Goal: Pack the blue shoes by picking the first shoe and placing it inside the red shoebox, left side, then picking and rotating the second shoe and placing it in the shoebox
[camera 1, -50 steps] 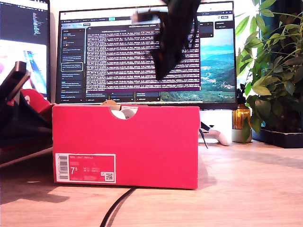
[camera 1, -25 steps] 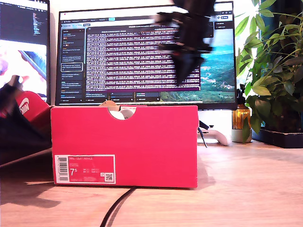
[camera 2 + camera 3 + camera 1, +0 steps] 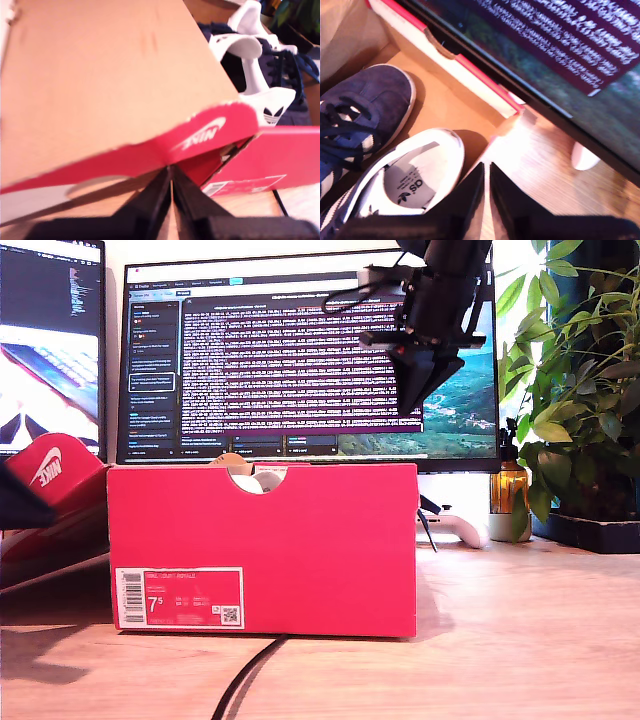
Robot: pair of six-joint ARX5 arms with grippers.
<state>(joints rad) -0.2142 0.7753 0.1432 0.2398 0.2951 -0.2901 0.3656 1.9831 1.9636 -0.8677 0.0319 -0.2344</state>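
Pressed nearly together, my first gripper (image 3: 170, 175) is sitting under the red lid (image 3: 150, 145), holding nothing I can confirm. Both blue shoes (image 3: 365, 115) are lying in the red shoebox (image 3: 262, 545), navy suede, white heels. At two o'clock in the exterior view, my second gripper (image 3: 412, 400) is hanging nearly closed, empty.

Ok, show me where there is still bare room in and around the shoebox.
Inside the red shoebox, bare cardboard floor shows between the toe of one blue shoe, the heel of the other and the notched wall. In the exterior view, the wooden table lies bare to the box's right, before the plant. The box's left is crowded by the lid.
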